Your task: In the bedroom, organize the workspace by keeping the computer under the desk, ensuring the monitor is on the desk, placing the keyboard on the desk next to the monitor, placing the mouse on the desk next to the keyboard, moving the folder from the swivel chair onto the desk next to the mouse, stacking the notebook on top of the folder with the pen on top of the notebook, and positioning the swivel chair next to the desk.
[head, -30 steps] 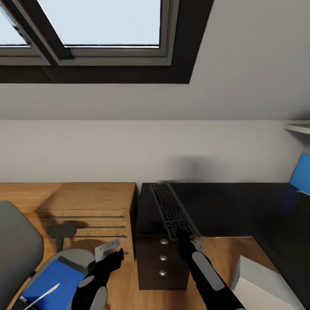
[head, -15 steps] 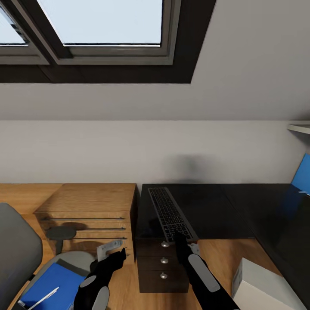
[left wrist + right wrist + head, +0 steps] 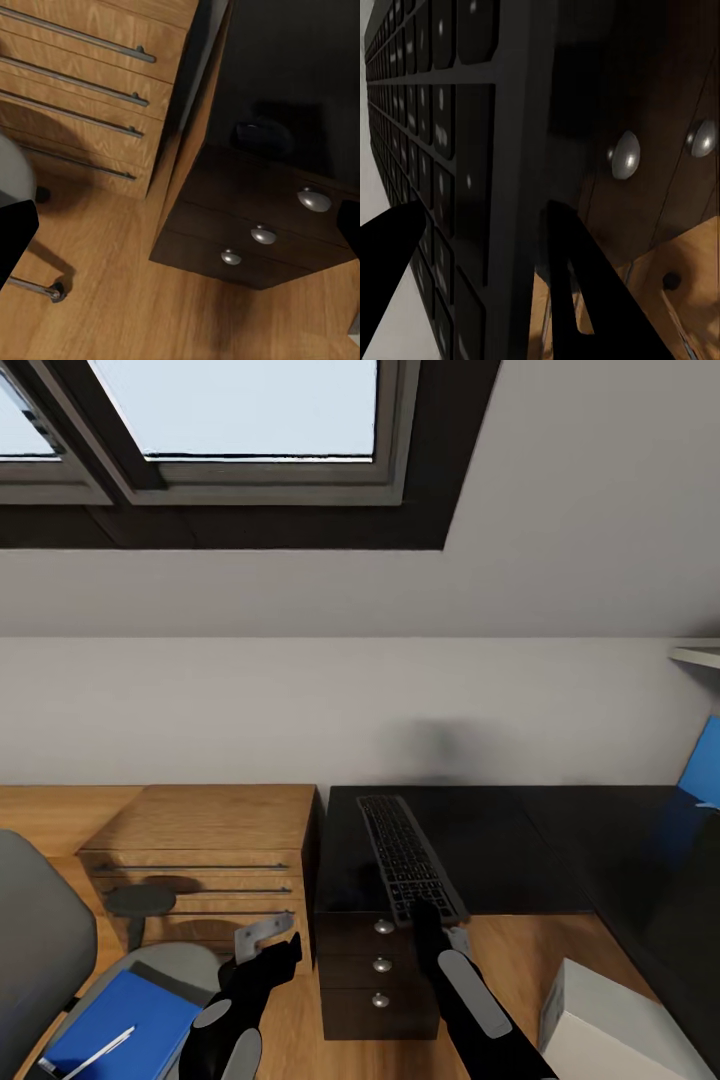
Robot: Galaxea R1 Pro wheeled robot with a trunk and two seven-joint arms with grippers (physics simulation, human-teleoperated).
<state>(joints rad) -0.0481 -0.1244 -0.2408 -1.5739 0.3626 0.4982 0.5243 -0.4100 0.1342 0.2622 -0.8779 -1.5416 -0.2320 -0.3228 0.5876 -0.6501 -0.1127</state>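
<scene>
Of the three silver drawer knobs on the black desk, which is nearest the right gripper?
The top silver knob, just under the keyboard end that the right gripper grasps; the other two sit lower.

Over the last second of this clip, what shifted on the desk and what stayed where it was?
The right claw, closed on the near end of the black-keyed, silver-framed keyboard, first drew it slightly left and then swung it right along the long black desk; its near end still overhangs the front edge. The left claw rose a little. The flat bright blue folder stayed on the grey padded swivel chair.

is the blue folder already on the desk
No, the folder lies on the swivel chair seat, left of the desk, with a thin white item on top.
</scene>
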